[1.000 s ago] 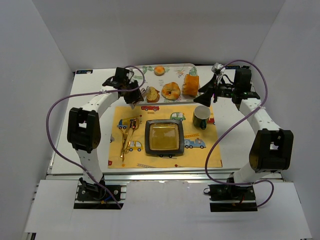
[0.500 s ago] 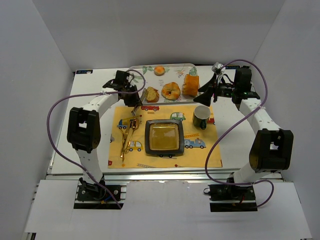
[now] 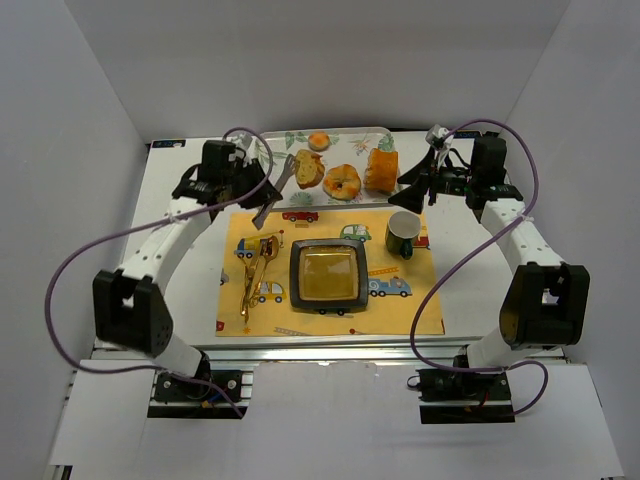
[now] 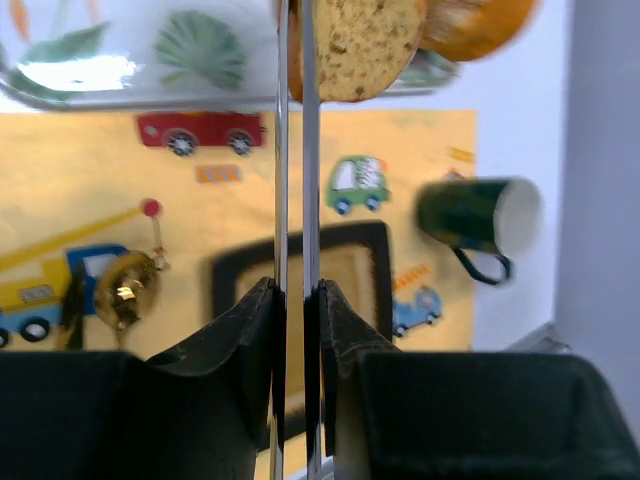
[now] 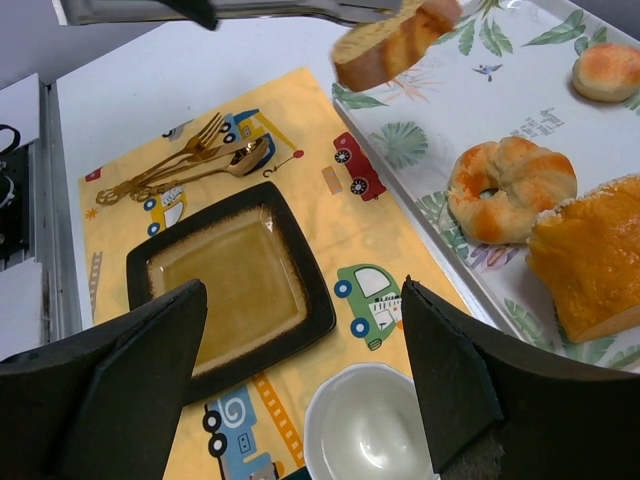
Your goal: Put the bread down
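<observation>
— Jaws of the left gripper (image 4: 297,295): pressed together on the tongs (image 4: 311,180), pinching both steel strips side by side.
— And at the far tip of the tongs?
— Clamping the bread (image 4: 355,45), a seeded slice caught by its edge. Held up over the left part of the tray (image 3: 350,140), apparently off its surface, just beyond the far edge of the yellow placemat (image 3: 400,310).
— Jaws on the right?
— Spread wide, on the right gripper (image 3: 412,188), hovering between the green mug (image 3: 404,234) and the right end of the tray, near the orange loaf chunk (image 3: 381,170).
— Anything else on the tray?
— Ring-shaped bun (image 3: 343,182) in the middle, just right of the bread; small round roll (image 3: 319,141) by the far rim.
— And on the placemat?
— Dark square plate (image 3: 327,275) with an amber well at the centre, well apart from the bread; gold cutlery (image 3: 257,270) to its left; mug towards the far right corner. Underneath everything, a white table (image 3: 170,200)
</observation>
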Controlling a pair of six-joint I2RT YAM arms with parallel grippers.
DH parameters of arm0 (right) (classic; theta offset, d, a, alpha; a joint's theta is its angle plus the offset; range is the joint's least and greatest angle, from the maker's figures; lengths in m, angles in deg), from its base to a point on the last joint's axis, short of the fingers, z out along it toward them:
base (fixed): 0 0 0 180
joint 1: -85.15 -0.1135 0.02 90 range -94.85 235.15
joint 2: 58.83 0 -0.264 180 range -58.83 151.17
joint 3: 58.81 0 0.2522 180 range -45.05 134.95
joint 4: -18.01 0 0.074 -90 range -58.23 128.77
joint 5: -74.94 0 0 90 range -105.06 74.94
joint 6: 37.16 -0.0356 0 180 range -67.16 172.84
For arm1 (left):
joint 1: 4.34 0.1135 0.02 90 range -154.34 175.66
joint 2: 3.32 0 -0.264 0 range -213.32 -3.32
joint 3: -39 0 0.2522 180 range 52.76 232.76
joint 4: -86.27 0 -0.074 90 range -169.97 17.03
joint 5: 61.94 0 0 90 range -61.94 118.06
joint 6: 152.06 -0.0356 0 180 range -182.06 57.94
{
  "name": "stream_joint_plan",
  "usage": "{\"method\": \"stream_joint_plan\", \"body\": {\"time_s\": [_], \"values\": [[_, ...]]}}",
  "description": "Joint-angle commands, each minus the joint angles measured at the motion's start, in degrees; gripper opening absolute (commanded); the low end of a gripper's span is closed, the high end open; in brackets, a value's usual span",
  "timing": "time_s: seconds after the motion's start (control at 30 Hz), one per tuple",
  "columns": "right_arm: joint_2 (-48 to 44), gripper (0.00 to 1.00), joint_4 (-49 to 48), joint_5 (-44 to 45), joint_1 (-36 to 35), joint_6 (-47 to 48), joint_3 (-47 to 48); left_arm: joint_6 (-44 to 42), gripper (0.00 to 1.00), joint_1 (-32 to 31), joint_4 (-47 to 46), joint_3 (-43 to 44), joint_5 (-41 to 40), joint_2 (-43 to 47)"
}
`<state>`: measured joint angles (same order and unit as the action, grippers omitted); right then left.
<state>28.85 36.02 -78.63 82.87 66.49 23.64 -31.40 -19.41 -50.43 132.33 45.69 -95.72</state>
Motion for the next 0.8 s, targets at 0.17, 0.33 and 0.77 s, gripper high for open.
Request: {"method": "stream_joint_plan", "body": {"time_s": [0.17, 0.33, 0.77], "values": [[-1.3, 0.83, -0.6, -1.6, 0.3, -0.1, 0.7, 2.7, 0.00, -7.2, 4.2, -17.3, 9.0, 16.2], [-0.8, 0.83, 0.4, -1.6, 0.3, -0.2, 1.4, 4.7, 0.00, -13.9, 6.0, -20.9, 8.0, 20.1], [-1.5, 0.83, 1.3, -1.4, 0.3, 0.0, 1.0, 5.5, 0.41, -16.9, 5.1, -23.5, 3.8, 20.2]]}}
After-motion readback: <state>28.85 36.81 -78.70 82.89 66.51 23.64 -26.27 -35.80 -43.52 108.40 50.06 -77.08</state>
